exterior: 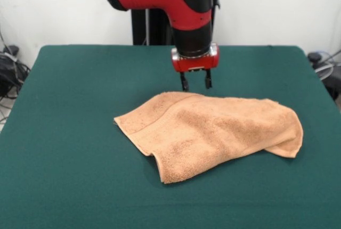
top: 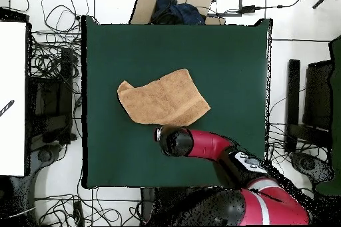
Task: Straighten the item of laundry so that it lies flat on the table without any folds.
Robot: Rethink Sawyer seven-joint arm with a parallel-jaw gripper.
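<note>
The item of laundry [exterior: 213,130] is a peach-orange terry towel lying rumpled and folded over itself in the middle of the green table [exterior: 69,133]. One woven band shows near its left edge. In the overhead view the towel [top: 163,98] sits slightly left of the table's [top: 233,58] centre. My gripper [exterior: 195,83] hangs just above the towel's far edge, open, its two dark fingers apart with nothing between them. From overhead the arm's head [top: 174,141] covers the gripper, right by the towel's edge nearest the base.
Cables and dark equipment [exterior: 10,69] lie off the table's left side. A cardboard box with dark cloth [top: 174,4] stands past the table's top edge in the overhead view. A chair [top: 316,98] stands to the right.
</note>
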